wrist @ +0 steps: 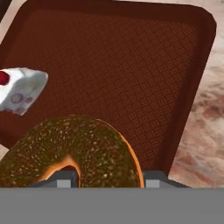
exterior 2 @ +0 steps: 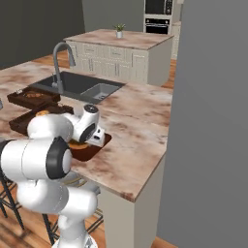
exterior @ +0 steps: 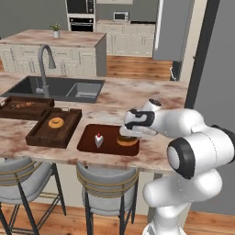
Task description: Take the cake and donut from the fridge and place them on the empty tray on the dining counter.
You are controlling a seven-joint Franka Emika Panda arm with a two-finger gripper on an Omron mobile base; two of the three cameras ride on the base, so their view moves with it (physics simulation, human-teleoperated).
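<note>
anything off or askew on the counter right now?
Nothing stands out. The cake sits upright on the tray, apart from the donut, which is held just above the tray's right part with the gripper closed across one side of its ring. The paler donut rests in its wooden tray. No spills.

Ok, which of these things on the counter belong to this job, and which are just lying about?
Job: cake, donut at the hand, tray, counter.
Lying about: paler donut in a wooden box, second wooden box, sink, faucet, stools.
</note>
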